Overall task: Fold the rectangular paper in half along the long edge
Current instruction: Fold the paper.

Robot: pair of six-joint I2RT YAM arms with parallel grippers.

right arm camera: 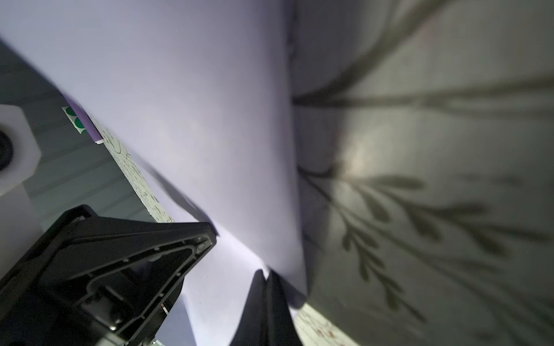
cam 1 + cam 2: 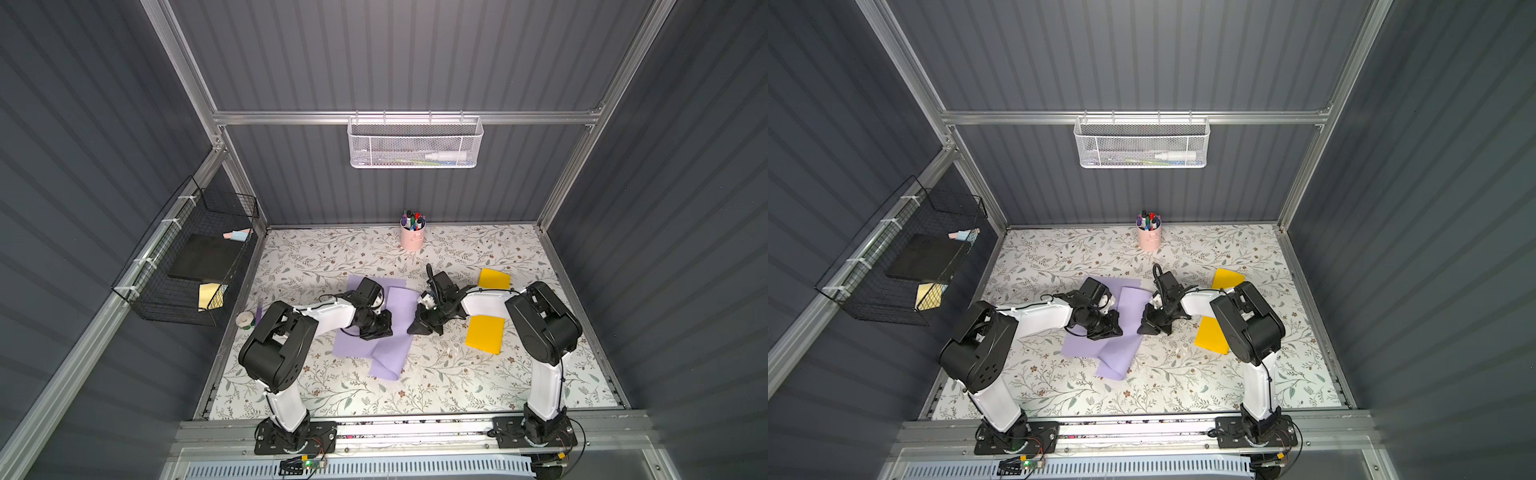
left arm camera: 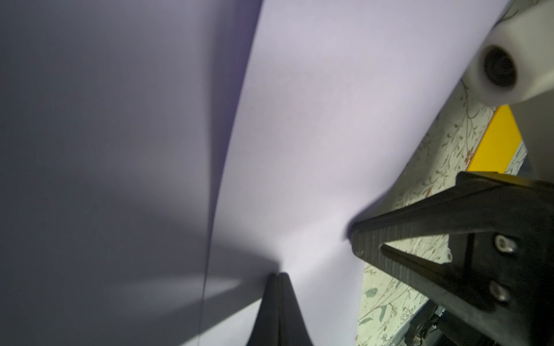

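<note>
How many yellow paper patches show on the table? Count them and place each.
2. The far yellow patch lies beyond the right arm; the near yellow patch lies on its near side. The arm hides the gap, so they may be one sheet.

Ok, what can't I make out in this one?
- Purple paper: in both top views the left arm covers its middle, so one sheet or two is unclear.
- Left gripper, right gripper: wrist views too blurred to show whether paper sits between the shut tips.
- White mesh basket: contents too small behind the mesh in both top views.
</note>
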